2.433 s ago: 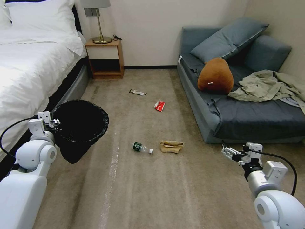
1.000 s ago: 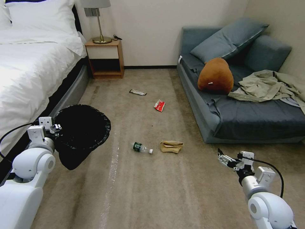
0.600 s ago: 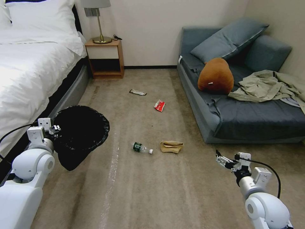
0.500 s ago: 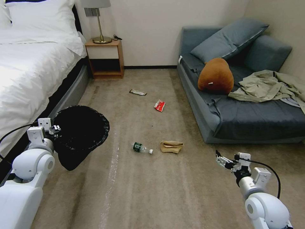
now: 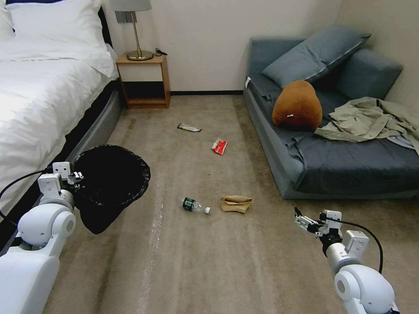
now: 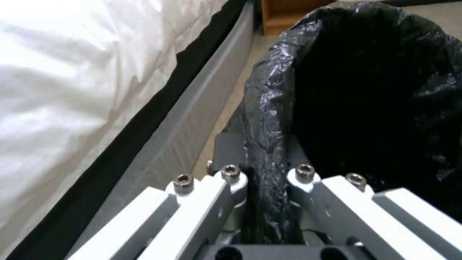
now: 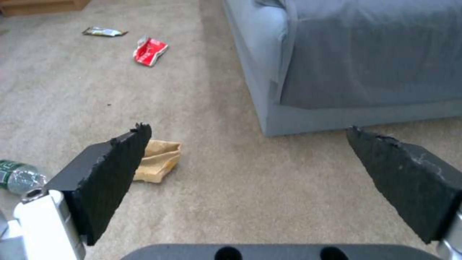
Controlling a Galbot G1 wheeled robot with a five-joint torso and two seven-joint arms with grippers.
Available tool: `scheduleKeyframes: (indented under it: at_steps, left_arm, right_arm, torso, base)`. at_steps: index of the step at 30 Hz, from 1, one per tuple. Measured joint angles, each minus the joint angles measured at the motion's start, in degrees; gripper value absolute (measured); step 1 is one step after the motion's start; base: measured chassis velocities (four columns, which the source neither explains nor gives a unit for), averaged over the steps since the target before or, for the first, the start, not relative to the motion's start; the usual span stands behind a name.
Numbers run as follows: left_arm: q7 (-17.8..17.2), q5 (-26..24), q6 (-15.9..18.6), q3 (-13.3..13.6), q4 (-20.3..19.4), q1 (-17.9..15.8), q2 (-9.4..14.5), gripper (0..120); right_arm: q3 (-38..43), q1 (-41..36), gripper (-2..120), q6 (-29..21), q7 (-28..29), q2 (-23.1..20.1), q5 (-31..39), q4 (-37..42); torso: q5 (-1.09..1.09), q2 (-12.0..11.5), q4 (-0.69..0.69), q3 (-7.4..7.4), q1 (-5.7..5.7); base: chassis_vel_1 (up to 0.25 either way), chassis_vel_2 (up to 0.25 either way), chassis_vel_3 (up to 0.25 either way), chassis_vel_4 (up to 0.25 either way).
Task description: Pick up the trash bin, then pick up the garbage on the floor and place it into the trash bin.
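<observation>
Carpet (image 5: pixel 227 257) between bed (image 5: pixel 39 96) and sofa (image 5: pixel 331 157); left gripper (image 6: pixel 264 173) fingers pinching trash bin (image 5: pixel 111 174), right gripper (image 7: pixel 245 144) fingers spread

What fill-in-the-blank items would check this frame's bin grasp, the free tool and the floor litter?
1. The left tool is shut on the ____ of the trash bin.
2. The right tool is ____ and holds nothing.
3. The crumpled brown paper lies beside the ____.
4. The red-white packet lies on the ____.

Missing words: rim; open; bottle; carpet
</observation>
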Motion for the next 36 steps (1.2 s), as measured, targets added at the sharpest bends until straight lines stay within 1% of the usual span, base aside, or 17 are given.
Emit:
scheduleKeyframes:
  at_steps: [17,36]
  left_arm:
    - [0.04,0.32,-0.20,0.34,1.03,-0.53,-0.53,4]
    - [0.19,0.65,-0.55,0.37,1.79,-0.52,-0.77,4]
  right_arm:
    - [-0.92,0.53,100,0.49,-0.63,0.11,-1.01,-1.45]
    - [-2.14,1.07,100,1.21,-1.29,0.44,-2.78,-3.47]
  torso:
    - [0.00,0.00,0.00,0.00,0.00]
    - [0.00,0.00,0.00,0.00,0.00]
  base:
    - [-0.004,0.003,0.006,-0.003]
    - [-0.064,0.061,0.059,-0.058]
